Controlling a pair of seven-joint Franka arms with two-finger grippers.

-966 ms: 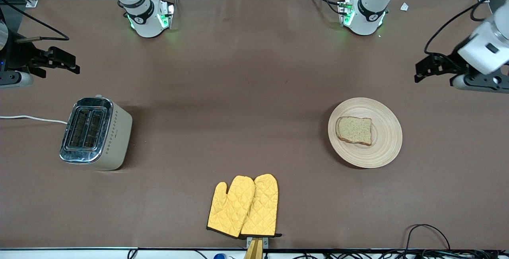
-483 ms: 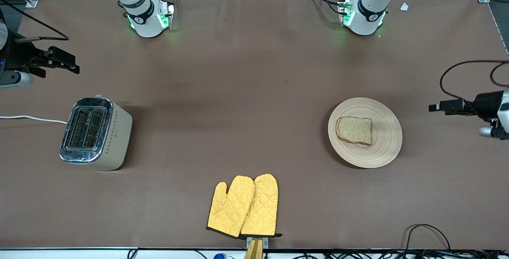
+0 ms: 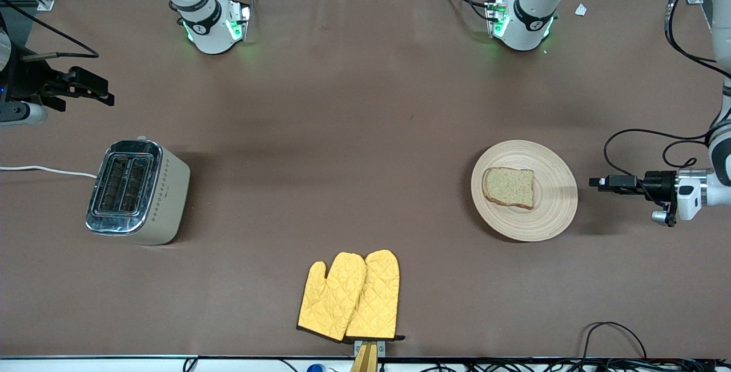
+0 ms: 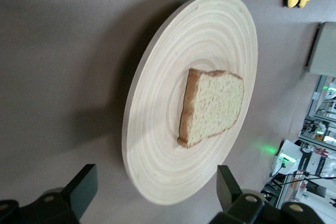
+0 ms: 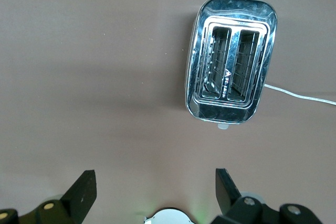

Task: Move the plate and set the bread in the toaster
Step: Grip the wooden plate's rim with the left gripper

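The left gripper sits low at the left arm's end of the table, just beside the plate's rim and apart from it, its fingers slanting down toward the plate. In the left wrist view its two fingertips stand spread wide, and the plate's edge lies in line with the gap between them, just ahead of the tips. Nothing is between the jaws; they hold nothing.

The bread lies flat on the plate, off the plate's centre toward the right arm's end, so the whole width of the plate's near rim separates it from the left jaws. In the left wrist view the bread shows its darker crust along its left edge.

The right gripper hangs in the air at the right arm's end of the table, up over bare table beside the toaster, and this arm waits. The right wrist view shows its fingertips spread wide with nothing between them, and the toaster ahead of the jaws and well apart from them, both slots open to the camera, its white cord trailing off the side.

A pair of yellow oven mitts lies at the table's edge nearest the front camera, well apart from both sets of jaws.
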